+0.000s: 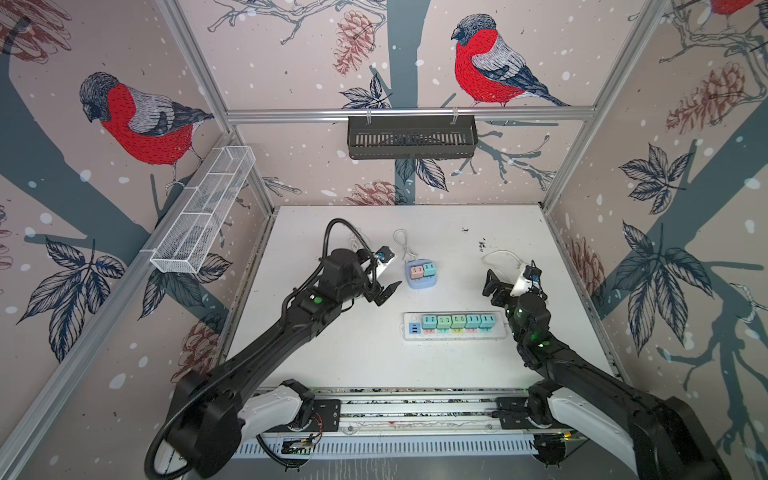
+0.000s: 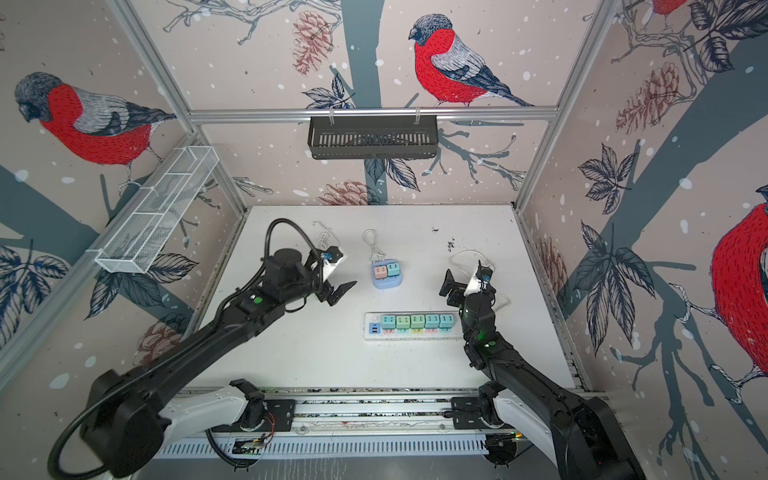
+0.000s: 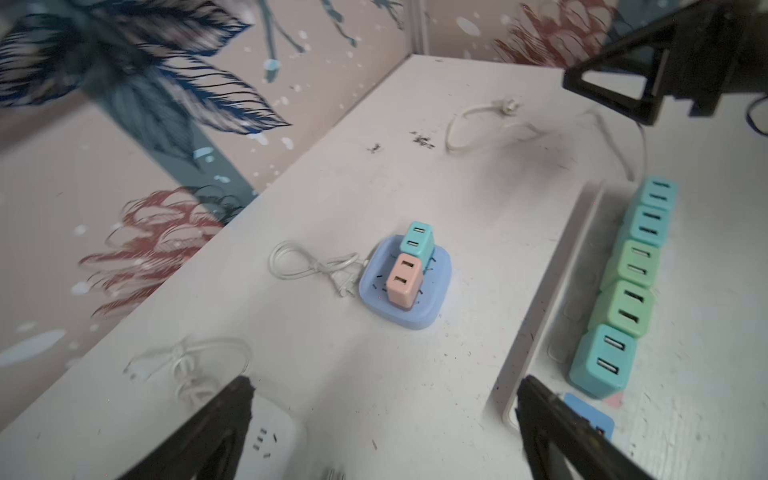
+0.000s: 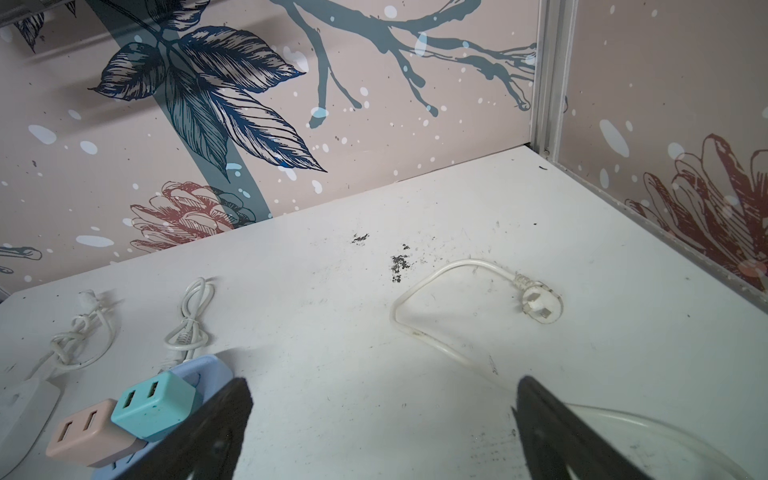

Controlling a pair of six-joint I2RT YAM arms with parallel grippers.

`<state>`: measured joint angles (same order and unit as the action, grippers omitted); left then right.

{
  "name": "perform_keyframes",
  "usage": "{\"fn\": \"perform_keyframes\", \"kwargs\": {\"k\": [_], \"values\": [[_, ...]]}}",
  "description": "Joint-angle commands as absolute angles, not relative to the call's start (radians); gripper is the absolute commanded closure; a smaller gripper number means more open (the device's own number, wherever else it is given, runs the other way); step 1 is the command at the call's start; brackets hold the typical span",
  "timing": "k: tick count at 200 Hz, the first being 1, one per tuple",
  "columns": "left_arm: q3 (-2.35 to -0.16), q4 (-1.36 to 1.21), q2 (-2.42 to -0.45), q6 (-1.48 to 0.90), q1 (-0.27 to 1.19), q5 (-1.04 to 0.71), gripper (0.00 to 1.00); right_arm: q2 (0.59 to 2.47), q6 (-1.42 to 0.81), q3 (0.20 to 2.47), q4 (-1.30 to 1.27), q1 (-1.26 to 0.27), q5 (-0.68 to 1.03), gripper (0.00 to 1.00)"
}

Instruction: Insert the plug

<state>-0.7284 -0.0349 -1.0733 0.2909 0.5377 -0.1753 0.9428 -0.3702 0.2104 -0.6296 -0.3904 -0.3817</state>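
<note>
Five teal and green cube plugs point(image 1: 457, 321) sit in a row in the white power strip point(image 1: 453, 336) point(image 2: 411, 336) point(image 3: 685, 374). Behind it, the small blue socket block point(image 1: 420, 284) point(image 3: 415, 316) holds a pink plug point(image 3: 404, 280) point(image 4: 83, 432) and a teal plug point(image 3: 417, 239) point(image 4: 153, 405). My left gripper point(image 1: 386, 293) point(image 2: 340, 293) point(image 3: 386, 386) hovers open and empty left of the blue block, over a white socket point(image 3: 270, 432). My right gripper point(image 1: 515, 282) point(image 4: 384, 382) is open and empty too, raised right of the strip, facing the back wall.
A loose white cord with a three-pin plug point(image 4: 540, 303) point(image 3: 509, 106) lies at the back right. Two coiled white cords point(image 4: 191, 324) point(image 4: 79, 332) lie behind the blue block and the white socket. Walls enclose the table point(image 1: 353, 357) on three sides.
</note>
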Motion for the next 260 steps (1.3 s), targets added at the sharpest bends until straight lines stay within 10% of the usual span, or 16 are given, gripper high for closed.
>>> {"fn": "perform_keyframes", "kwargs": {"k": [1,113,260], "values": [[-0.572,-0.248,-0.922,-0.125,0.525,0.29,0.02,0.965,-0.379,0.231,-0.645,-0.393,-0.375,0.0],[-0.066,-0.316,-0.538,-0.564,0.426,0.655,0.02,1.052,-0.435,0.521,-0.287,-0.685,-0.586,0.0],[-0.825,-0.147,-1.462,-0.567,0.349,0.667,0.03,1.364,-0.348,0.707,-0.316,-1.032,-0.562,0.08]]}}
